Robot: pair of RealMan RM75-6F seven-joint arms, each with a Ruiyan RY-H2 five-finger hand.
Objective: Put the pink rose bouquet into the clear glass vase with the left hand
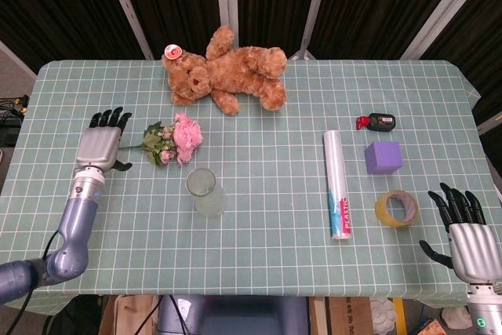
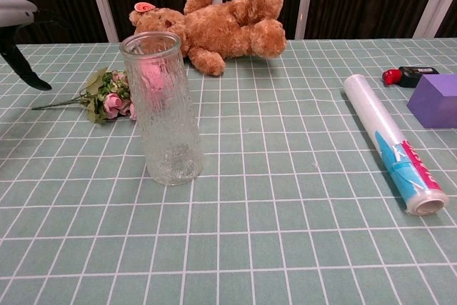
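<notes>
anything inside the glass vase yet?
No. The vase looks empty from above; the pink seen through it in the chest view is the bouquet lying behind. Left hand holds nothing.
</notes>
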